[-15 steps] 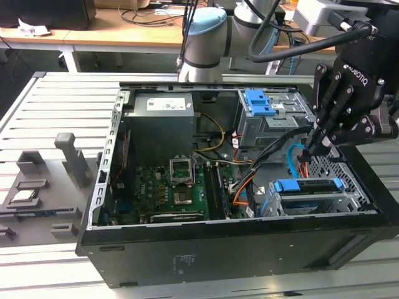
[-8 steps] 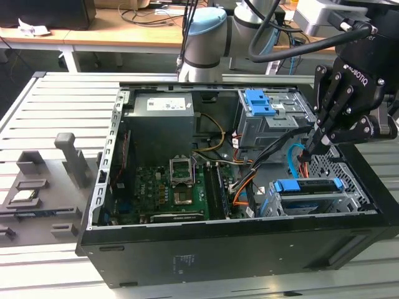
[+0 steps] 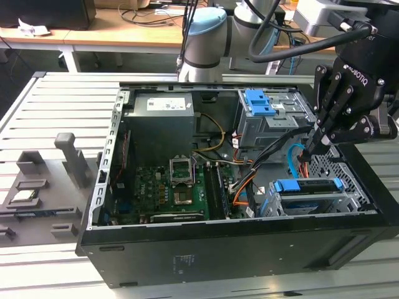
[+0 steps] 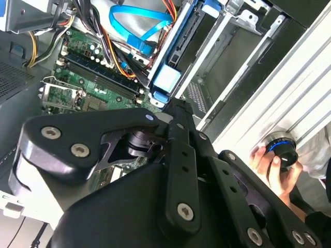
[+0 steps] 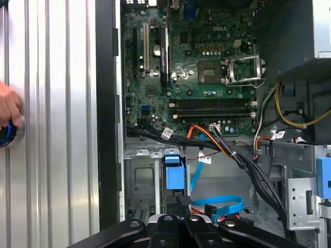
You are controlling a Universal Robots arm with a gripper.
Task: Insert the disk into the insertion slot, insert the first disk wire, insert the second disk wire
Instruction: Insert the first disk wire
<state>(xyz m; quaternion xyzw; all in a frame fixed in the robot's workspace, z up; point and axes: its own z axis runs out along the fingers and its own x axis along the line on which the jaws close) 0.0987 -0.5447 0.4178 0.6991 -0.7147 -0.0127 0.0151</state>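
In the open computer case [image 3: 187, 249], at the exterior view's near right, the disk [image 3: 308, 185] sits in the insertion slot [image 3: 312, 204], its long axis running left-right. It lies just below the pincer [image 3: 311, 148], whose fingers are drawn together. Whether they pinch the first disk wire [image 3: 303, 167] beside them, I cannot tell.

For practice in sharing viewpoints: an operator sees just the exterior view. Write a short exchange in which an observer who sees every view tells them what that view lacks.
Operator: Is anyone near the case?
Observer: Yes. In both wrist views a hand holds a blue-ringed knob on the table.
Operator: How does the blue cable lie by the gripper?
Observer: In the first wrist view the blue cable curls in a flat loop just beside the gripper.
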